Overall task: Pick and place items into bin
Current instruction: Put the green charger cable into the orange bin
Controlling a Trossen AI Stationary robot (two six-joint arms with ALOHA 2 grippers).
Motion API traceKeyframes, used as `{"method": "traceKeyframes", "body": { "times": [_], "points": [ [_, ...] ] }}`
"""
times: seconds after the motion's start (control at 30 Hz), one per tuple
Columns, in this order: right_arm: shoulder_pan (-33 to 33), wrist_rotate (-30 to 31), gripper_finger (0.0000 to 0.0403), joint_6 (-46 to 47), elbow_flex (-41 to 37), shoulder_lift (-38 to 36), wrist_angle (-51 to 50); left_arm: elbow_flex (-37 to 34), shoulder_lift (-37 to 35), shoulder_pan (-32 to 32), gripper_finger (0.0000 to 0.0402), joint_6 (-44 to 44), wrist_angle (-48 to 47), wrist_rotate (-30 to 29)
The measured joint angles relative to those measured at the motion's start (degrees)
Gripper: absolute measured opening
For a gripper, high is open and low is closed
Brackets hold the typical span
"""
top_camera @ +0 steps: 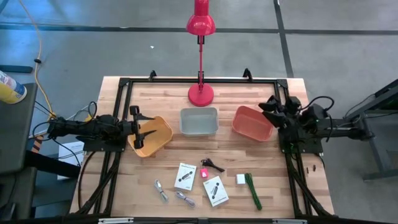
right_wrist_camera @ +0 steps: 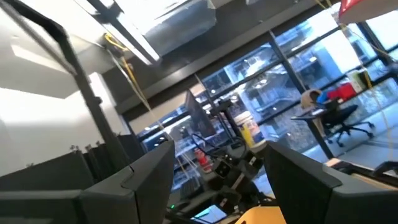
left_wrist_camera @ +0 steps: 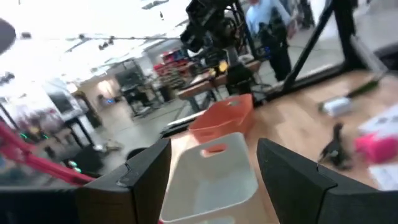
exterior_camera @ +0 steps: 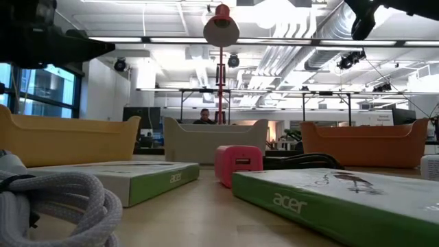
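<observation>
Left gripper (top_camera: pixel 148 132): fingers spread, holding nothing, hanging over the yellow bin (top_camera: pixel 151 136), probably parked.
Grey bin (top_camera: pixel 199 121): mid-table, between the yellow and orange bins.
Items: cards (top_camera: pixel 185 176), pink cube (top_camera: pixel 204 173) and green stick (top_camera: pixel 253 190) lie untouched along the near edge, with open wood before the bins.
Right gripper (top_camera: pixel 272 107): spread, empty, beside the orange bin (top_camera: pixel 252 123).

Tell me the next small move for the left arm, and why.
Probably draw the left gripper, open and empty above the yellow bin, back slightly, staying near that bin. Every item lies on the table; the grey bin looks empty. The right gripper is moving by the orange bin.
</observation>
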Motion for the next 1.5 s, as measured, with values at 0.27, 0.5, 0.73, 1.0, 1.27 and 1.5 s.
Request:
{"method": "traceKeyframes", "body": {
  "times": [0.27,0.5,0.73,1.0,1.27,1.5],
  "points": [
    [0.02,-0.97,0.0236,0.83,5.73,9.14,-0.02,0.00,0.02,0.00,0.0227,-12.21,3.70,3.40],
    [0.07,-1.74,0.0236,1.09,9.19,15.46,-0.21,0.00,0.02,0.01,0.0227,-17.96,13.54,-3.00],
    [3.52,-6.42,0.0236,-0.17,19.10,21.46,-10.83,0.02,0.13,0.00,0.0227,-28.12,20.23,6.48],
    [13.97,1.85,0.0236,-0.69,35.80,30.24,-45.99,0.02,3.79,-0.04,0.0227,-37.00,23.94,9.57],
    [25.43,11.58,0.0236,12.24,41.04,35.87,-63.63,0.02,9.90,-0.03,0.0227,-36.81,30.74,7.73],
    [34.90,21.07,0.0236,25.35,38.20,38.24,-66.00,0.02,11.21,0.00,0.0227,-31.64,29.96,-0.79]
  ]
}}
